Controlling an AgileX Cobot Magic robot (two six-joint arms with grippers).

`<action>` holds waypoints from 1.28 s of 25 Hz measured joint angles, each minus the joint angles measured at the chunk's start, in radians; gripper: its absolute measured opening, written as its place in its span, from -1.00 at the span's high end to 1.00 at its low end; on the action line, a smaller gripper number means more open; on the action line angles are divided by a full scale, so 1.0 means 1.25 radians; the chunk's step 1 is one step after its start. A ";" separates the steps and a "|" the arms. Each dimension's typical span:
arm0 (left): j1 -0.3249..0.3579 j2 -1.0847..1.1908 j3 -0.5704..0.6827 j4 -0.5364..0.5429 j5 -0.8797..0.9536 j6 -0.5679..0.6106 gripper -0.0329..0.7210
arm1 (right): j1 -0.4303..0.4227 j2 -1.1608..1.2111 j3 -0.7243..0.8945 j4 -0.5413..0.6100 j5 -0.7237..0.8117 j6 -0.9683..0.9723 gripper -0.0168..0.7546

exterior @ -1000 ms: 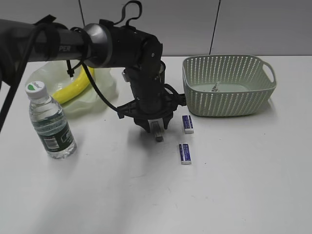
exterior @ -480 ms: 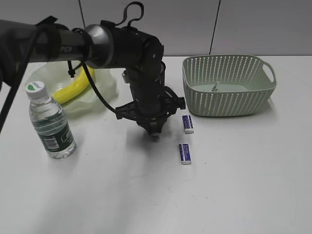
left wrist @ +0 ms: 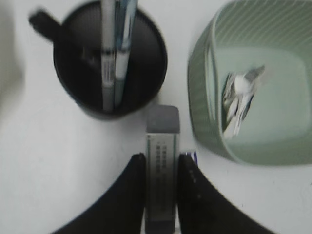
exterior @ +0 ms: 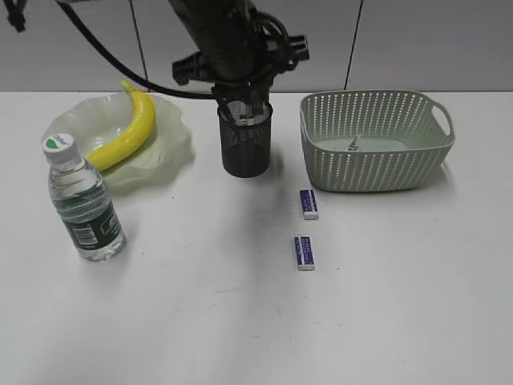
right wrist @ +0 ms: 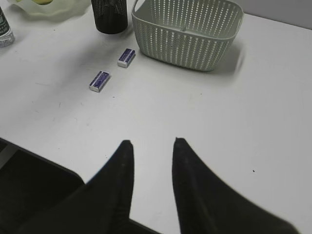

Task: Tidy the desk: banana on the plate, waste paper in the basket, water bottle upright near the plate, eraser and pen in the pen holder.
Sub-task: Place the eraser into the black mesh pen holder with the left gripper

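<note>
My left gripper (left wrist: 162,157) is shut on a grey-wrapped eraser (left wrist: 163,146) and holds it just in front of the black mesh pen holder (left wrist: 78,92), which has pens (left wrist: 114,48) standing in it. In the exterior view the left gripper (exterior: 244,95) hangs right above the pen holder (exterior: 246,148). Two more erasers (exterior: 309,204) (exterior: 304,252) lie on the desk (exterior: 240,321). The banana (exterior: 124,132) lies on the plate (exterior: 172,144). The water bottle (exterior: 80,200) stands upright in front of the plate. The waste paper (left wrist: 241,100) lies in the basket (exterior: 377,168). My right gripper (right wrist: 153,141) is open and empty.
The basket (right wrist: 187,29) stands right of the pen holder (right wrist: 109,17), with the two loose erasers (right wrist: 126,57) (right wrist: 99,81) in front of them. The right gripper hovers over bare desk near the front edge (right wrist: 44,156).
My left arm has risen from the desk beside the loose erasers, carrying an eraser, and moved back to above the pen holder. Nothing else has moved.
</note>
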 joint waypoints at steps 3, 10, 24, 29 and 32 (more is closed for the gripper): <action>0.008 -0.001 0.000 0.066 -0.056 0.000 0.54 | 0.000 0.000 0.000 0.001 0.000 0.000 0.35; 0.044 0.048 0.000 0.146 -0.138 0.000 0.54 | 0.000 0.000 0.000 0.001 0.000 0.000 0.35; 0.081 0.086 0.001 0.118 -0.220 0.000 0.09 | 0.000 0.000 0.000 0.001 -0.001 -0.001 0.35; 0.079 0.074 0.001 0.118 -0.203 0.000 0.00 | 0.000 0.000 0.000 0.001 -0.001 -0.001 0.35; 0.073 0.022 0.001 0.118 -0.144 0.004 -0.01 | 0.000 0.000 0.000 0.001 -0.001 -0.001 0.35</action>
